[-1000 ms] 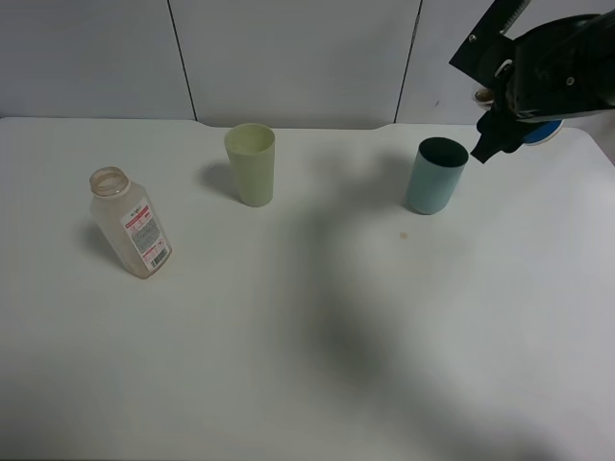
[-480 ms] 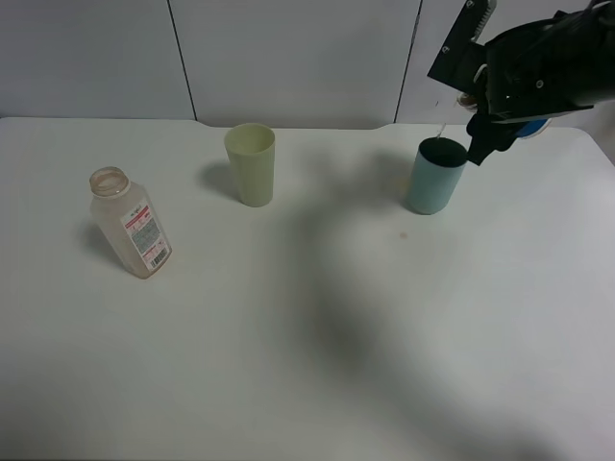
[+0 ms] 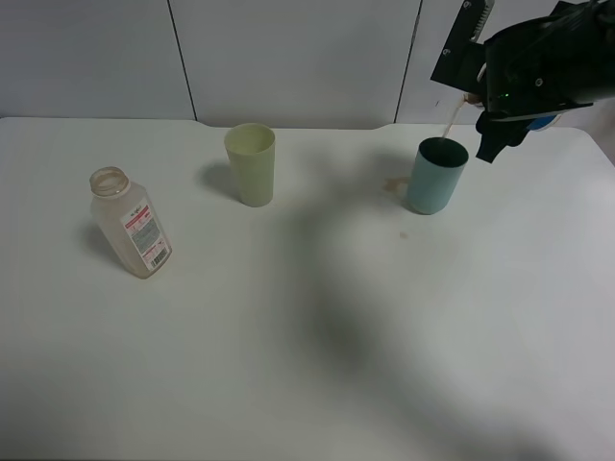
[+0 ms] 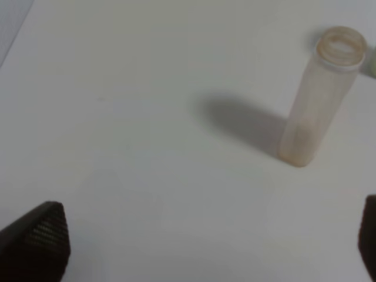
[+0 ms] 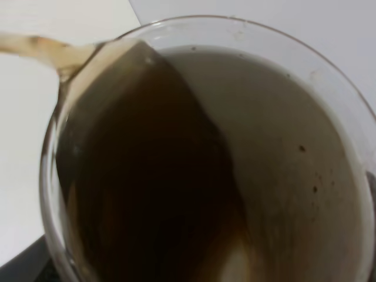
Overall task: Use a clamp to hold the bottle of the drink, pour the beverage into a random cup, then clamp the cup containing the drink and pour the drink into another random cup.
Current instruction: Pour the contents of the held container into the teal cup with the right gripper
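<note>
bottle of the drink (image 3: 131,224): far left, upright, emptied.
left gripper (image 4: 200,241): jaws spread wide, holding nothing.
teal tumbler (image 3: 435,176): far right; brown stream now falls, splashing beside it.
right gripper (image 3: 500,101): clamped on blue-banded cup (image 5: 205,153), newly tipped; final pour begun.

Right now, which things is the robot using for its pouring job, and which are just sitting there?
In the job:
right claw
blue-banded cup, tilted
brown drink, streaming out
teal tumbler

Just sitting there:
emptied bottle
yellow-green tumbler
</note>
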Available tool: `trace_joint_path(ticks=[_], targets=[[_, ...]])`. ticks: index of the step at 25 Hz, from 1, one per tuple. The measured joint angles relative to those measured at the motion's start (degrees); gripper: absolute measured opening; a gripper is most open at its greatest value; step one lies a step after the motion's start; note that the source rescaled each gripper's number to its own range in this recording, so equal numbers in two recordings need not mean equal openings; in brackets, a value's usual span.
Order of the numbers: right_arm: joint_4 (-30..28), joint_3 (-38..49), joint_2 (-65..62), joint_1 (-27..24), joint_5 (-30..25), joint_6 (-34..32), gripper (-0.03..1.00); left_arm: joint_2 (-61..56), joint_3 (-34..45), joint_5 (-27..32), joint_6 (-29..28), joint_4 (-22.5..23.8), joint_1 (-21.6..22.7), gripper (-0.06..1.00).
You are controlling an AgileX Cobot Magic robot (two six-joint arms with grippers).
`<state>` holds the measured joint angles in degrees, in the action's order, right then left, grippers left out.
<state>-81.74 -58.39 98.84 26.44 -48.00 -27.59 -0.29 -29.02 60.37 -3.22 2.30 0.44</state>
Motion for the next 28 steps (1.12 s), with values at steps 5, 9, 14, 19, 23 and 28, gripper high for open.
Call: trace_joint_path(ticks=[5,9,14,19,23,28], targets=[[0.0,0.0,0.0,0.0,-1.25,0.67,0.03,0.0,0.0,0.0,0.06,0.0,0.0,1.0],[0.0,0.0,0.0,0.0,-1.32,1.29,0.03,0.0,0.0,0.0,0.06,0.0,0.0,1.0],[0.0,0.0,0.0,0.0,-1.32,4.5,0.03,0.0,0.0,0.0,0.06,0.0,0.0,1.0],[0.0,0.0,0.0,0.0,-1.32,6.2,0.03,0.0,0.0,0.0,0.06,0.0,0.0,1.0],[0.0,0.0,0.0,0.0,-1.98,9.14,0.03,0.0,0.0,0.0,0.12,0.0,0.0,1.0],[0.0,0.0,0.0,0.0,-2.87,10.61,0.03,0.0,0.0,0.0,0.12,0.0,0.0,1.0]])
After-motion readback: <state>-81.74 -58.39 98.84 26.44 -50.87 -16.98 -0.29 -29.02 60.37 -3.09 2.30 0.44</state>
